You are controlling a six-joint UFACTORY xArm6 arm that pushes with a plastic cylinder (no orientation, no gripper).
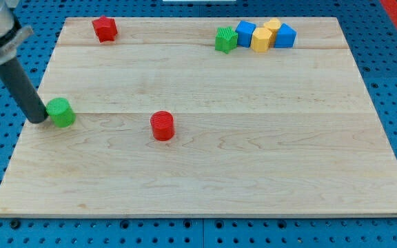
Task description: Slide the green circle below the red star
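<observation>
While our tip [40, 118] touches green circle [61, 112] at frame's left, red star [105, 28] sits upper left; no jaws on our rod.

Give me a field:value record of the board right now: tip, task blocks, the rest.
tip: my tip at the view's left edge of the board, touching or almost touching the green circle's left side
green circle: left of centre
red star: top left, above the green circle
red cylinder: mid-board
top-right cluster: green block, blue blocks, yellow blocks

Grey metal collar – straight dark rod [23, 86].
</observation>
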